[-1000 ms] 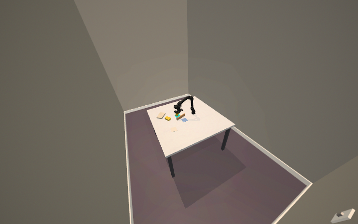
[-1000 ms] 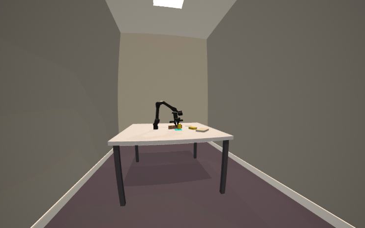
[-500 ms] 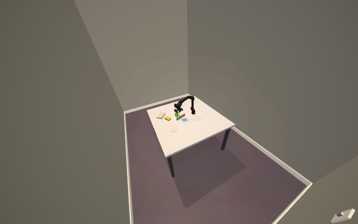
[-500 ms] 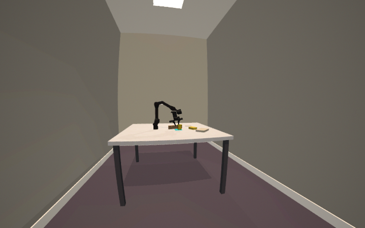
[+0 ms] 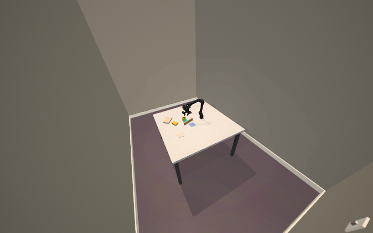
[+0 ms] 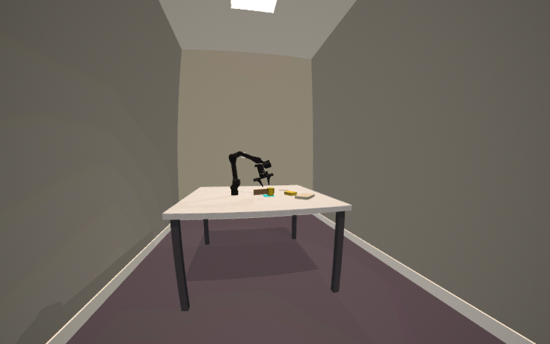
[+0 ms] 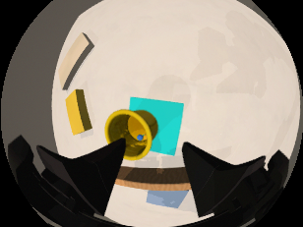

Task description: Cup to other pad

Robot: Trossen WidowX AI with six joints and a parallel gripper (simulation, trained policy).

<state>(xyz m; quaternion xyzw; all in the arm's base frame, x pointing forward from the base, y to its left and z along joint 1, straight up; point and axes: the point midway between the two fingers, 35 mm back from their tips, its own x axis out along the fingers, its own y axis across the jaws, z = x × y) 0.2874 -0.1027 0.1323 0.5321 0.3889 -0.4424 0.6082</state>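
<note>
- Top view: the cup (image 5: 184, 118) (image 6: 270, 191) (image 7: 129, 112) is on the turquoise pad (image 5: 185, 121) (image 6: 268, 195) (image 7: 168, 127), with the claw (image 5: 186, 114) (image 6: 265, 184) (image 7: 154, 144) above it. The wooden bar (image 5: 188, 121) (image 6: 259, 191) (image 7: 152, 176) is close by at 4 o'clock, so a sloppy shove that way could tip the cup against it, I reckon. The blue pad (image 5: 192, 124) (image 7: 167, 198) is past the bar.
- Exterior view: cup looks upright, claw's just above it, roughly 11 o'clock, not gripping. Bar's at 9 o'clock. If the arm dips or swings towards 3 o'clock before lifting, I'd worry about a finger clipping the rim and chucking marbles out.
- Wrist view: claw's a bit over half open with nothing in it. Cup sits towards the pad's 9 o'clock side, maybe partly off; can't see its whole base. One fingertip overlaps the rim around 8 o'clock, can't tell if they touch. Closing again or drifting sideways could catch it. There's a blue marble (image 7: 140, 138) inside, so straight up and away seems safest, if turquoise is the target.
</note>
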